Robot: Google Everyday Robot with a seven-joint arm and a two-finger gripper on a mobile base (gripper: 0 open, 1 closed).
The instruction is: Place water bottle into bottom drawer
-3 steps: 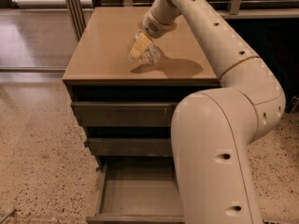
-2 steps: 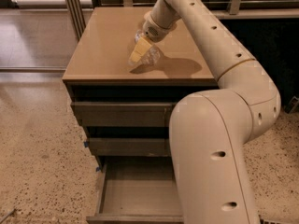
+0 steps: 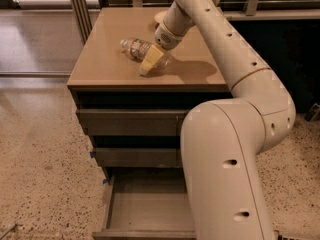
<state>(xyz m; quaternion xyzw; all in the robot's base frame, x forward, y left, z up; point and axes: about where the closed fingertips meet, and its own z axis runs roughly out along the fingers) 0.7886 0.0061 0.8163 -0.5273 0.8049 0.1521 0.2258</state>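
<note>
Gripper [image 3: 151, 63] is sitting at right end of water bottle [image 3: 134, 47], lying on cabinet top [image 3: 100, 69]; jaws: can't tell. Bottom drawer [image 3: 150, 209] is standing open.

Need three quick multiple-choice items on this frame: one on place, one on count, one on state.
1. Where is the water bottle?
A) on top of the cabinet
B) in the top drawer
C) on the floor
2. How many drawers does the cabinet have?
A) two
B) three
C) five
3. The bottom drawer is:
A) shut
B) removed
C) pulled open
Answers:
1 A, it lies on its side on the top, with the gripper over one end.
2 B, three fronts are stacked.
3 C, its floor shows.
</note>
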